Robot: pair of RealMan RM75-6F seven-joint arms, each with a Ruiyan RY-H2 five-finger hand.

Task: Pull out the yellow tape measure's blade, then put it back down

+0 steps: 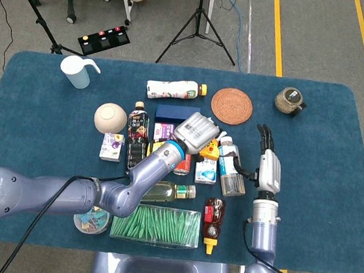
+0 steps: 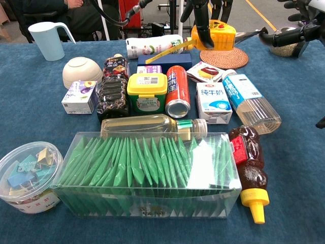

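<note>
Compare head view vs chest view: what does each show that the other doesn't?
Head only: the left hand seen whole from above, hiding most of the yellow tape measure; the right hand whole; the floor and tripod behind the table.
Chest only: the tape measure's yellow case from the side, held in front of the woven coaster, its yellow strip extended toward the left; labels on the milk carton.
Both: the left hand's fingers holding the tape measure, white cup, bowl.
</note>
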